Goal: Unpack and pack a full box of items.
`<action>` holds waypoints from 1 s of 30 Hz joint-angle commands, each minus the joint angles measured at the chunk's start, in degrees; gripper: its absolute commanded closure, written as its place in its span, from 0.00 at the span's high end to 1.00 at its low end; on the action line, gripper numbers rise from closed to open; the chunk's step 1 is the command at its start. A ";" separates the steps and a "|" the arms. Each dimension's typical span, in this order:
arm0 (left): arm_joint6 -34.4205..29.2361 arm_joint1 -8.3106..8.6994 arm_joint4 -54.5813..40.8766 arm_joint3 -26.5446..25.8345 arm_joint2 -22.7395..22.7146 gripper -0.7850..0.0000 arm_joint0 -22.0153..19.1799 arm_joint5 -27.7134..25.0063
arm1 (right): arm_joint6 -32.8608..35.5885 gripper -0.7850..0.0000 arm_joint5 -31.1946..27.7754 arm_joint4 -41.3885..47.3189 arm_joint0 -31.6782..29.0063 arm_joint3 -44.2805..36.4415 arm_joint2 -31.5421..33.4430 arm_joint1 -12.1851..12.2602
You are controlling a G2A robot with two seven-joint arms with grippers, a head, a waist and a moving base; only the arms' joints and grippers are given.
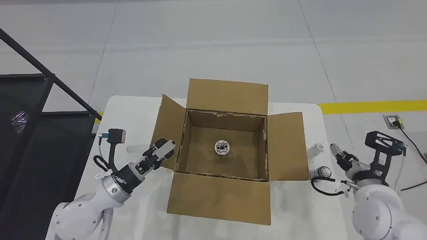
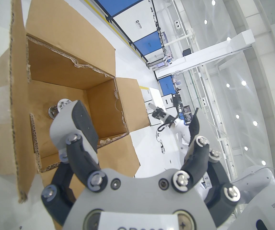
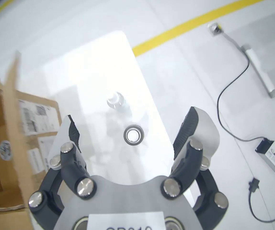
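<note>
left gripper [image 1: 163, 150] spread wide beside cardboard box [image 1: 227, 97]

- One box [image 1: 220, 203], with four flaps [image 1: 287, 145].
- One capped item [image 1: 222, 148] inside the box.
- Three things on the desk beside the box: one pale bottle [image 1: 315, 149], one dark-rimmed round piece [image 1: 323, 172] and one clear bottle-like item.
- One desk [image 1: 133, 117].
- Two grippers: left gripper [image 2: 137, 113] and right gripper [image 3: 130, 114].

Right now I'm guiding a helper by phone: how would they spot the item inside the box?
Find the open cardboard box on the table. One small round silvery item sits alone on its floor. The pale bottle and dark-rimmed round item stand outside, beside its right flap.
</note>
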 commanded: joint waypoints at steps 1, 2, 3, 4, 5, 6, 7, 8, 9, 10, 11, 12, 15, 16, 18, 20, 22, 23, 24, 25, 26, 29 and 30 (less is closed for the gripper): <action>0.00 0.00 0.00 0.00 0.00 1.00 0.00 0.00 | 0.87 1.00 -0.20 -6.44 0.00 -4.61 -3.44 -0.01; 0.25 0.00 0.05 -0.05 0.01 1.00 0.06 0.00 | 1.12 1.00 -1.50 -7.94 1.21 -4.93 -6.14 -0.05; 1.23 0.02 0.12 -0.32 0.05 1.00 0.36 -0.15 | 1.66 1.00 -3.75 -8.45 2.92 -4.93 -9.19 -0.11; 2.38 0.05 0.33 -0.55 -0.11 1.00 0.69 -0.32 | 3.32 1.00 -6.48 -8.90 4.61 -4.77 -12.05 -0.14; 3.55 0.09 0.51 -0.78 -0.40 1.00 0.98 -0.34 | 4.79 1.00 -8.76 -9.90 6.75 -3.68 -14.65 -0.20; 5.01 0.13 0.87 -1.03 -0.97 1.00 1.22 -0.18 | 6.45 1.00 -10.30 -11.16 9.24 -1.57 -17.18 -0.33; 6.72 0.21 2.03 -1.50 -1.78 1.00 1.44 -0.09 | 8.15 1.00 -11.46 -12.75 12.04 0.90 -19.81 -0.52; 8.09 0.27 2.69 -2.04 -2.51 1.00 1.77 0.19 | 9.45 1.00 -11.75 -13.80 14.86 3.40 -22.44 -0.82; 9.21 0.34 2.78 -2.67 -3.42 1.00 2.13 0.76 | 10.74 1.00 -11.86 -14.28 17.51 6.08 -24.82 -1.17; 10.60 0.44 3.72 -3.34 -4.74 1.00 2.53 1.70 | 11.70 1.00 -11.60 -14.81 19.96 8.62 -26.70 -1.53; 11.80 0.55 5.08 -4.34 -5.91 1.00 2.97 2.55 | 12.48 1.00 -11.08 -14.75 21.99 10.98 -28.27 -1.91; 13.02 0.67 7.02 -5.27 -7.07 1.00 3.47 3.47 | 13.02 1.00 -10.89 -13.78 23.65 12.99 -29.61 -2.28; 12.83 1.09 11.93 -6.37 -8.63 1.00 3.90 8.27 | 11.77 1.00 -11.57 -8.49 26.71 17.30 -31.68 -3.14; 12.34 1.23 13.11 -6.04 -8.77 1.00 3.30 10.10 | 10.74 1.00 -11.59 -7.67 27.22 18.72 -31.98 -3.33; 9.13 1.61 15.52 -5.17 -7.70 1.00 1.56 12.41 | 9.63 1.00 -11.63 -7.52 28.09 21.63 -33.55 -3.74; 6.54 1.91 17.14 -3.74 -6.27 1.00 -0.89 14.29 | 9.32 1.00 -12.14 -6.75 29.16 24.04 -35.26 -4.21; 4.02 2.23 19.63 -2.33 -4.63 1.00 -3.19 15.88 | 9.56 1.00 -12.18 -6.69 29.95 25.52 -36.37 -4.59; 3.95 2.35 21.52 -1.62 -3.85 0.96 -4.33 16.53 | 9.47 1.00 -11.99 -7.11 29.99 25.62 -36.59 -4.67; 3.78 2.45 23.39 -0.80 -2.85 0.84 -5.29 17.19 | 9.47 1.00 -11.99 -7.11 29.99 25.62 -36.59 -4.67; 3.50 2.54 25.07 -0.03 -1.81 0.46 -6.21 17.72 | 9.47 1.00 -11.99 -7.11 29.99 25.62 -36.59 -4.67; 3.58 2.58 25.97 0.65 -0.93 0.39 -7.07 18.26 | 9.47 1.00 -11.99 -7.11 29.99 25.62 -36.59 -4.67; 2.85 2.70 27.35 2.28 1.16 0.13 -8.83 19.37 | 9.47 1.00 -11.99 -7.11 29.99 25.62 -36.59 -4.67; 2.76 2.75 28.11 2.65 1.74 0.08 -9.19 19.63 | 9.47 1.00 -11.99 -7.11 29.99 25.62 -36.59 -4.67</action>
